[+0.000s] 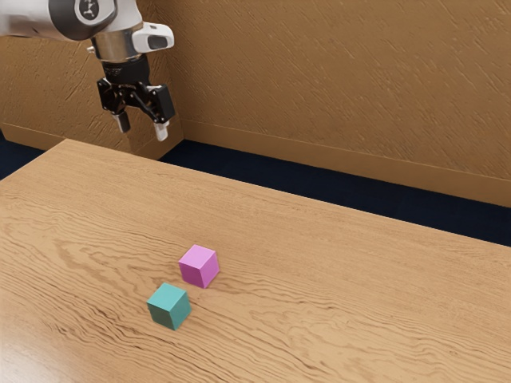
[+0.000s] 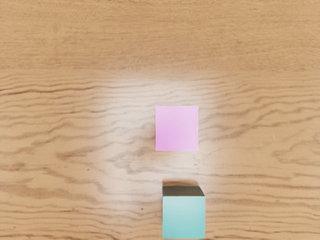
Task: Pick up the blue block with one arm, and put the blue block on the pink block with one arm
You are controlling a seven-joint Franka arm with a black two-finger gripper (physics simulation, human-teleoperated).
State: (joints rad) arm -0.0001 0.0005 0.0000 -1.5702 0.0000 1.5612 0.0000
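A teal-blue block (image 1: 168, 306) rests on the wooden table, just in front of a pink block (image 1: 199, 266); a small gap separates them. My gripper (image 1: 141, 128) hangs high above the blocks, open with nothing between its fingers. Seen from the wrist camera, the pink block (image 2: 176, 128) lies almost straight below my hand and the blue block (image 2: 183, 213) sits a short way off beside it.
The wooden table (image 1: 335, 287) stretches wide to the exterior view's right of the blocks. A wood-panelled wall (image 1: 335, 72) with a dark floor strip runs behind the table's far edge.
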